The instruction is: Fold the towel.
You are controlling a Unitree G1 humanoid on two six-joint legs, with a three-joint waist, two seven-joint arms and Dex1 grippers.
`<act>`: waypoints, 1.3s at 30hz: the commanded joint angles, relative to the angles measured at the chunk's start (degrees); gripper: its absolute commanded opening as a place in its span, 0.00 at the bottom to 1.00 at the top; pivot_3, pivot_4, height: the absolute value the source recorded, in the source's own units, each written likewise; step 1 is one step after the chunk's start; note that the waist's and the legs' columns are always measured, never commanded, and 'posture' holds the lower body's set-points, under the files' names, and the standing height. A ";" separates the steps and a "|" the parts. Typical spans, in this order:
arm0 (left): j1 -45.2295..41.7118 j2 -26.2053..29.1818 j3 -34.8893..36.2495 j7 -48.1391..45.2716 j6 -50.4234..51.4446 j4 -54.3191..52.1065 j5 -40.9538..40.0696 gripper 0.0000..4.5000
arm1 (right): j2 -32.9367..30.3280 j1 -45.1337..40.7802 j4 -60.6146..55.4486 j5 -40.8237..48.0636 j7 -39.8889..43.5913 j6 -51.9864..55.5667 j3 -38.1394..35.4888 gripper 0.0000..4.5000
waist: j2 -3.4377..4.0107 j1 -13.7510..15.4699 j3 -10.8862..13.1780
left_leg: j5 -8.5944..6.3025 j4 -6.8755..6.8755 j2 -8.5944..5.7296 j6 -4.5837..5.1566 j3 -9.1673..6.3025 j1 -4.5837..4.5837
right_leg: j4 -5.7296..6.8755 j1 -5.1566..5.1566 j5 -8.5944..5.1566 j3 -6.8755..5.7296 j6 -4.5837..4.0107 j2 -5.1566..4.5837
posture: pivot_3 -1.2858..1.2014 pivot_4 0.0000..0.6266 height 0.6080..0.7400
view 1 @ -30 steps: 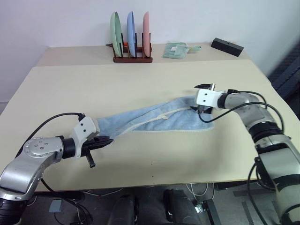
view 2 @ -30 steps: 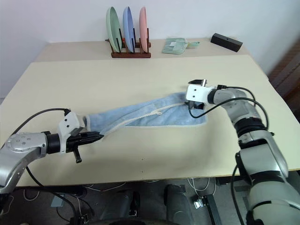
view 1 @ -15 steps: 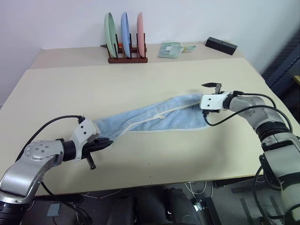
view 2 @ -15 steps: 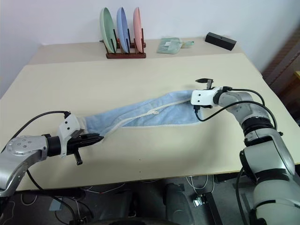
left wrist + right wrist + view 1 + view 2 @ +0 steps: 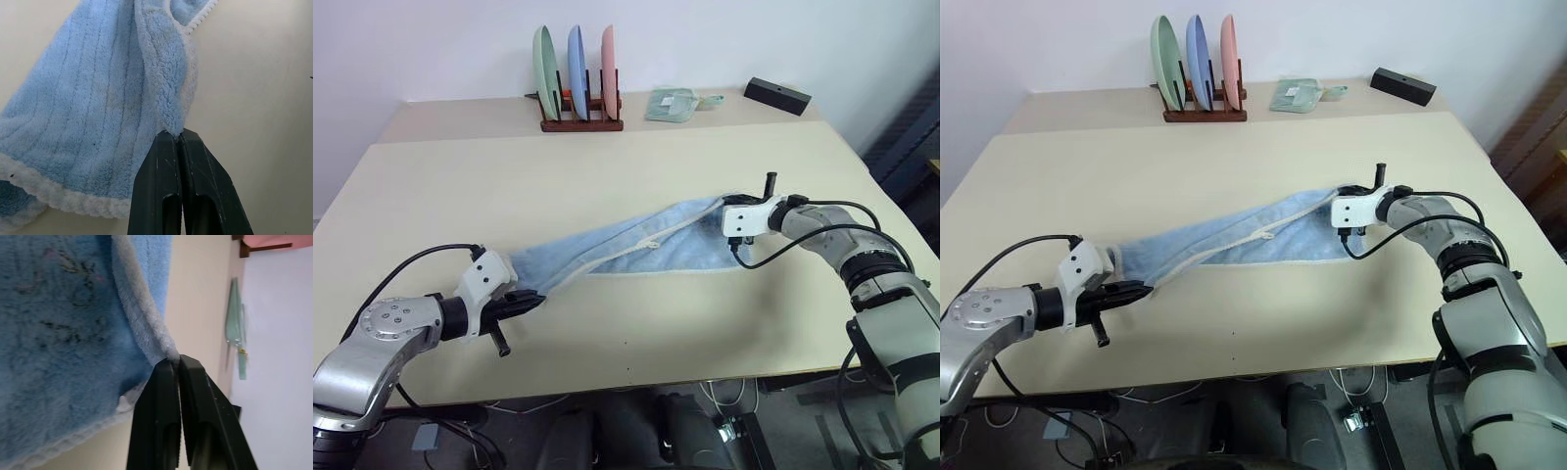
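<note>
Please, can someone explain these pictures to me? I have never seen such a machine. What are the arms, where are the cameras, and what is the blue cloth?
It is a humanoid robot with two arms. Two pictures come from cameras on its head, two from its wrists. Its left tool and right tool are both shut on the ends of a light-blue towel, stretched over a beige table. At the back stand a rack of plates, a pale-green packet and a black box.

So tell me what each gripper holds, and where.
Both hold the towel: left gripper pinches a bunched edge at its near end, right gripper its piped edge at the far end.
</note>
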 commanded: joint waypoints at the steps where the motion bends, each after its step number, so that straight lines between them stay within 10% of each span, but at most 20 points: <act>1: -0.48 0.13 1.85 0.29 -0.91 -1.27 -0.39 0.00 | -1.35 -1.55 -0.08 0.24 -0.78 -0.51 -0.51 0.01 | 0.00 0.01 0.00 | 0.00 0.00 0.00 0.00 0.00 0.00 | 0.00 0.00 0.00 0.00 0.00 0.02 | 0.52 0.24 1.00; 12: 1.75 1.25 8.48 0.65 0.24 -1.99 -1.85 0.00 | -9.82 13.91 -22.26 25.44 35.75 -0.34 -8.20 0.01 | -0.01 0.08 0.00 | -0.02 -0.01 0.05 0.03 -0.05 0.05 | -0.03 0.10 0.01 -0.02 0.02 -0.01 | 0.52 0.24 1.00; 21: -1.39 0.92 5.34 1.36 0.80 -2.05 -1.70 0.00 | -6.49 15.80 -21.25 16.94 23.08 1.12 -8.21 0.01 | -0.01 0.08 -0.01 | -0.01 0.02 0.04 0.01 -0.04 0.11 | 0.06 0.11 0.01 -0.03 0.01 -0.02 | 0.52 0.24 1.00; 28: -1.64 0.43 4.94 1.62 1.27 -2.69 -2.07 0.00 | -6.84 15.74 -21.71 12.51 17.40 -0.28 -7.92 0.59 | -0.01 0.15 -0.01 | 0.00 0.03 0.02 0.00 -0.03 0.09 | 0.04 0.10 0.01 -0.02 0.01 -0.03 | 0.52 0.24 1.00; 39: -1.66 -0.19 4.65 1.56 1.01 -2.48 -2.08 0.00 | -6.96 13.82 -19.95 5.27 6.25 -1.82 -7.56 0.59 | -0.02 0.09 -0.01 | 0.00 0.03 0.01 0.00 -0.02 0.08 | 0.04 0.10 0.01 -0.02 0.01 0.06 | 0.52 0.24 1.00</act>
